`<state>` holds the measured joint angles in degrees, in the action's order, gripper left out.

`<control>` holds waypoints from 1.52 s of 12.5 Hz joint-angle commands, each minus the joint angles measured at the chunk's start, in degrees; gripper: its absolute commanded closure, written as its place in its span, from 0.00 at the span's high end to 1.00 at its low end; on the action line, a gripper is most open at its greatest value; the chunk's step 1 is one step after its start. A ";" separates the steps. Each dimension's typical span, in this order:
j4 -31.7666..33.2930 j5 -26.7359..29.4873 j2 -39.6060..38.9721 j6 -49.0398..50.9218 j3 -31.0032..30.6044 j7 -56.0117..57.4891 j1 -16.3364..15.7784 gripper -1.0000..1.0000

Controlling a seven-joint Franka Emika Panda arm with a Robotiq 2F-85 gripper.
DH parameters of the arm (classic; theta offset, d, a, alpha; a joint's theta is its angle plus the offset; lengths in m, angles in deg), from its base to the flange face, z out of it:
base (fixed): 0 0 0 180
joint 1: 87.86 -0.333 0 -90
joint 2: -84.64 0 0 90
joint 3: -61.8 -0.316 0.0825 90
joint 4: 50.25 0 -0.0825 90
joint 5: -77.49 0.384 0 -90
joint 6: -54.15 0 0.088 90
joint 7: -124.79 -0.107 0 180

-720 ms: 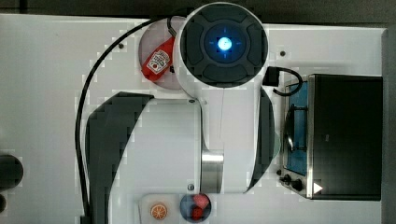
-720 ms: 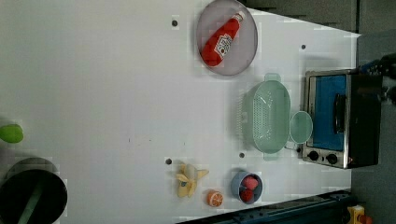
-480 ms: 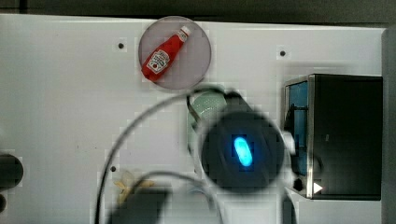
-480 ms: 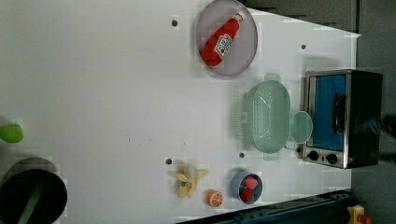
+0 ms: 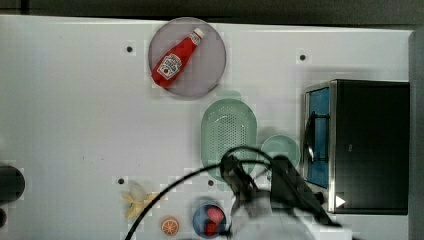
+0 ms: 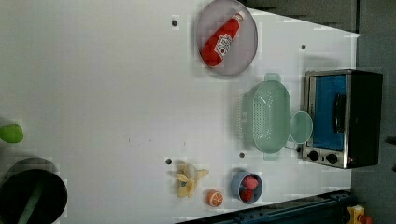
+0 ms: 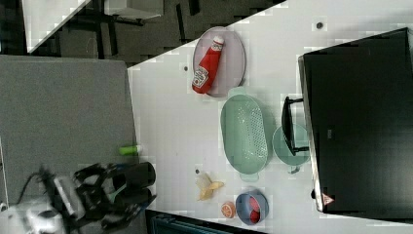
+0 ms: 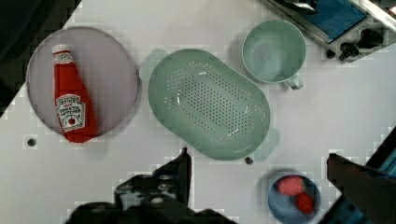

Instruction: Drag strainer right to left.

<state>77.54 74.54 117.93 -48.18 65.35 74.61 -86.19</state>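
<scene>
Strainer (image 5: 229, 131) in the top view: mint, oblong, dotted bottom, on the desk (image 5: 75, 115) just beyond the blurred arm. Cup (image 5: 280, 150) sits right beside it, plate (image 5: 212, 60) with ketchup bottle (image 5: 176, 57) near its far end; a careless drag could knock either. Left view: strainer (image 6: 270, 115) rests flat between cup and plate. Wrist view: strainer (image 8: 208, 103) lies ahead of the jaws (image 8: 259, 161), which are wide open and empty; closing off-rim would miss.
</scene>
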 commanded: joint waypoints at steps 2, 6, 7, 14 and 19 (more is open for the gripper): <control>11.74 -0.47 -12.58 -14.12 -0.36 -5.94 -1.07 1.00; 16.52 -0.48 -23.46 -30.36 -1.78 -22.77 -1.25 1.00; 15.82 -0.48 -26.98 -33.35 -2.46 -25.52 -1.31 1.00; 14.44 -0.48 -47.43 -55.38 -4.21 -37.57 -1.94 1.00; 14.43 0.05 -54.08 -62.40 -4.63 -39.20 -2.47 1.00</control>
<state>91.98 74.89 63.57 -109.82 60.96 39.08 -88.61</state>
